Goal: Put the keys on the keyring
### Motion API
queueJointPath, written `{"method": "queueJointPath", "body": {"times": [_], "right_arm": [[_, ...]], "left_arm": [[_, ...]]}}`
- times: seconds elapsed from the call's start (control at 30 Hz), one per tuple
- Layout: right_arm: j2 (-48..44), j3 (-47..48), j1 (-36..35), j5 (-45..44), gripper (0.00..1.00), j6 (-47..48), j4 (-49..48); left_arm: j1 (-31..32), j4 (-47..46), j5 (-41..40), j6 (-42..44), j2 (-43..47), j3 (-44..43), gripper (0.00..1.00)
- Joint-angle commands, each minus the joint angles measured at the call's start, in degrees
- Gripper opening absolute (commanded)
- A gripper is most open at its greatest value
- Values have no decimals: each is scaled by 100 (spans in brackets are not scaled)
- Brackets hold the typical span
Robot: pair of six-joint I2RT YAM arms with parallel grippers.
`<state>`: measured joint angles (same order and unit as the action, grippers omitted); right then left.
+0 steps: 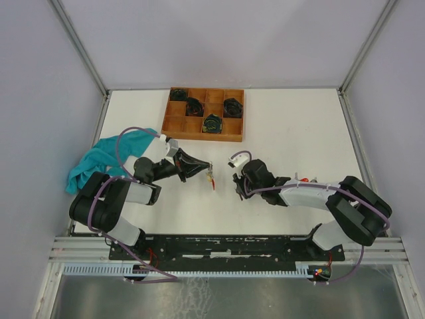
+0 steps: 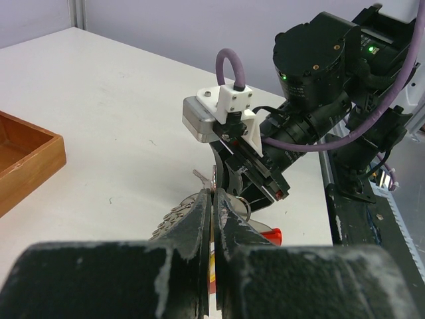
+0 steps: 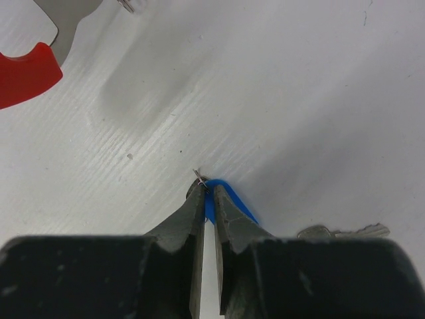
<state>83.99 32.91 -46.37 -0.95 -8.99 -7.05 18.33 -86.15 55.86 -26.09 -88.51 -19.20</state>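
The left tool (image 2: 212, 194) is clamped tight on the keyring (image 1: 211, 176) and holds it up well above the surface (image 1: 285, 126), near the middle, with its tips pointing right. A red tag (image 3: 23, 76) and a silver key blade hang from that bunch. The left wrist view shows a thin yellow-and-red edge in the slit between the fingers, but exactly which part of the bunch is pinched cannot be told. The right tool (image 3: 208, 189) is down at the surface, its jaws drawn narrow around the blue key (image 3: 232, 201). The blue tag sits right at the fingertips and the silver blade (image 3: 345, 231) trails back to the right behind 1 finger. So the key's long axis runs roughly left to right, tag end leading, with a tiny wire end showing at the very tip of the tag. What matters for the coming move is that the keyring lies to the left of the right tool and slightly farther away, near but not touching, and higher than the blue key. The right arm is the one carrying the key, so it would probably have to lift and travel left, tag end first, to meet the ring. The 2 tools face each other almost head on, so there is little room for a sideways miss.
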Motion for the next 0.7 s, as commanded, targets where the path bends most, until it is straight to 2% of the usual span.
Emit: {"method": "queueJointPath", "body": {"times": [0.0, 0.17, 0.27, 0.37, 0.67], "right_arm": [[83, 258, 14, 144, 18, 146, -61], [136, 328, 14, 178, 11, 181, 26], [108, 384, 14, 186, 2, 204, 150], [36, 504, 14, 142, 1, 233, 439], [225, 1713, 8, -116, 1, 34, 2913]], "left_arm": [[-26, -703, 77, -169, -8, -86, 3], [-16, -703, 77, -169, -8, -97, 3], [-22, -706, 80, -167, -2, -93, 3], [-22, -707, 82, -169, -8, -101, 3], [-30, -703, 86, -176, -30, -108, 3]]}}
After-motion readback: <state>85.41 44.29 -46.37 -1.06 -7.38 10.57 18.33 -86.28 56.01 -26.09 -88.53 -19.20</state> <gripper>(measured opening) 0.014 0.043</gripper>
